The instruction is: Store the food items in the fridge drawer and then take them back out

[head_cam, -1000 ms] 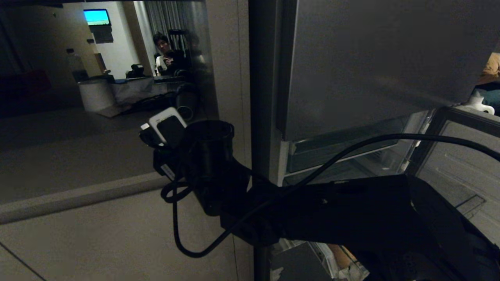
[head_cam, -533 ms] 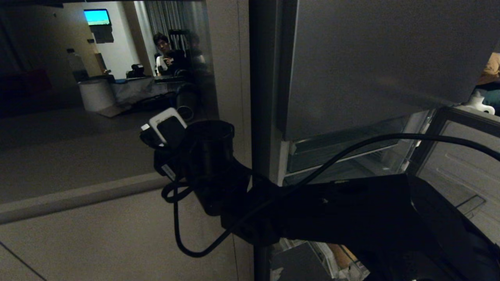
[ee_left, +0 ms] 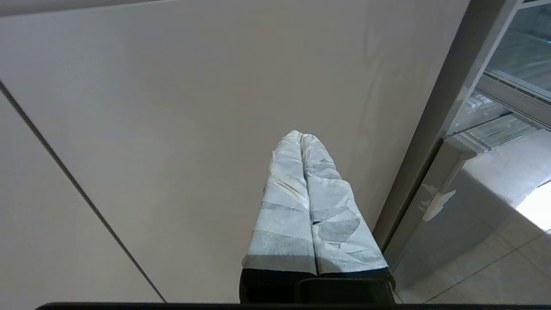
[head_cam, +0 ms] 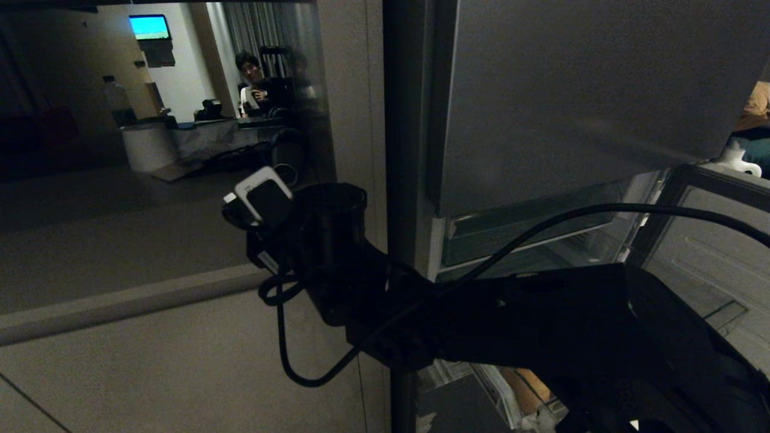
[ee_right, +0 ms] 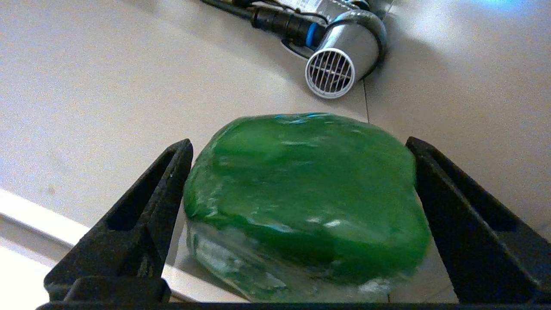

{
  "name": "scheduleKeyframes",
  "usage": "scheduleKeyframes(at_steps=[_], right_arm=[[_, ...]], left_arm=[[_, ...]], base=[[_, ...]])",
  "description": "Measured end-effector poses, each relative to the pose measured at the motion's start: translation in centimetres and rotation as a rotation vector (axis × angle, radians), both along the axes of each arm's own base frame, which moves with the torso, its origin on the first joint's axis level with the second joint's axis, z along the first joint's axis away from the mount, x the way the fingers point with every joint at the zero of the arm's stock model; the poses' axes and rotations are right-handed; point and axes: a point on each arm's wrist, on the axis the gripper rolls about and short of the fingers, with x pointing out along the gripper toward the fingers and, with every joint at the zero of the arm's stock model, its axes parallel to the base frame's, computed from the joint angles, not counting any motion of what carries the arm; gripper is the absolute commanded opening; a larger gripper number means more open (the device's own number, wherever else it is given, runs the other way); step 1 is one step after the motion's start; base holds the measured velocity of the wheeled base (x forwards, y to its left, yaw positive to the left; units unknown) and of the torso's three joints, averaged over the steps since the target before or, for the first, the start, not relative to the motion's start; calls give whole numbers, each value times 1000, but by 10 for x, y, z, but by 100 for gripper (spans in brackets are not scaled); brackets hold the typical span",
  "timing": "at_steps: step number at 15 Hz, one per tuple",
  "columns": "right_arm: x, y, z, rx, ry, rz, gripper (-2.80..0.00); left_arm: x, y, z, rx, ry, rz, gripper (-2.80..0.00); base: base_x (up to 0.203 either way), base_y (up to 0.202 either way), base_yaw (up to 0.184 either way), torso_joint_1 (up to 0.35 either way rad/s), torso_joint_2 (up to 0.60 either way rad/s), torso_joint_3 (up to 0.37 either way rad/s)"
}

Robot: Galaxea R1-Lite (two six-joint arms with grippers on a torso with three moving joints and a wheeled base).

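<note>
Head view / right arm: black arm [head_cam: 541, 325] crosses the frame in front of the flat dark grey fridge panel [head_cam: 571, 90]; its claw is hidden behind the wrist
Head view / drawer: wide see-through plastic fridge drawer [head_cam: 529, 231] with pale frame, beyond the arm, well apart from the wrist
Head view / bottom edge: tan patch [head_cam: 529, 385] below the arm; cannot tell what it is
Head view / background: seated person [head_cam: 258, 78], far off

Left wrist view / left claw [ee_left: 301, 140]: pale taped fingers pressed together, nothing between them, parked beside the fridge's grey edge [ee_left: 430, 129]

Right wrist view / right claw [ee_right: 298, 144]: black jaws spread wide
Right wrist view / food: glossy green rounded lump in clear film [ee_right: 310, 198], between the jaws, one flank against each; judged gripped, hanging over the pale tiled floor [ee_right: 107, 86]
Right wrist view / below claw: silver nozzle with white grille [ee_right: 340, 64] lying on the floor, well apart

Risk 1: slick film and a rounded body, so the lump may slide out in transit
Risk 2: jaws near full spread, so they could knock the drawer rim going in
</note>
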Motion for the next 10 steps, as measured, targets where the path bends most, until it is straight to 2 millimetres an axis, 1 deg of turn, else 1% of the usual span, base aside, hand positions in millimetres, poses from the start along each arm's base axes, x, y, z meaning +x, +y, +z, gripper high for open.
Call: scheduleKeyframes(at_steps=[4, 10], right_arm=[[-11, 6, 5, 8, -18, 23, 0], [-16, 6, 10, 17, -24, 30, 0]], left_arm=[[0, 0, 0, 0, 0, 0, -280], [0, 0, 0, 0, 0, 0, -280]], base=[[0, 0, 0, 0, 0, 0], [0, 0, 0, 0, 0, 0]])
